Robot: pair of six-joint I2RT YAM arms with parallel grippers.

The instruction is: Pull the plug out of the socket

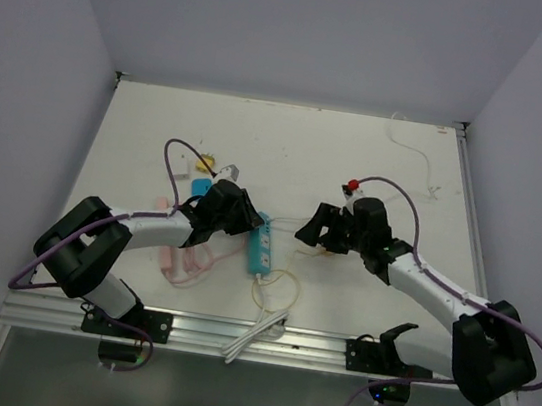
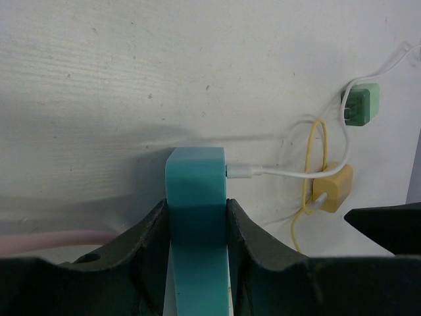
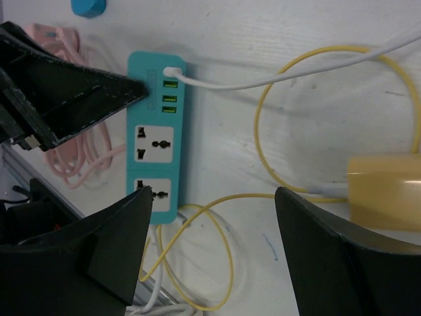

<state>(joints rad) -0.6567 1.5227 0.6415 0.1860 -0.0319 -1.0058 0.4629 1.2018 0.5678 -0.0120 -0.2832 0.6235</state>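
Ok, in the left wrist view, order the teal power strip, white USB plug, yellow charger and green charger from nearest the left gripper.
1. teal power strip: between the jaws of the left gripper.
2. white USB plug: in the strip's right side.
3. yellow charger: on the table, farther right.
4. green charger: upper right, farthest.

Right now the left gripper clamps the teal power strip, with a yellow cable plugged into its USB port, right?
Not quite: the left gripper does clamp the teal power strip, but the cable plugged into it is white, not yellow. The right wrist view shows this.
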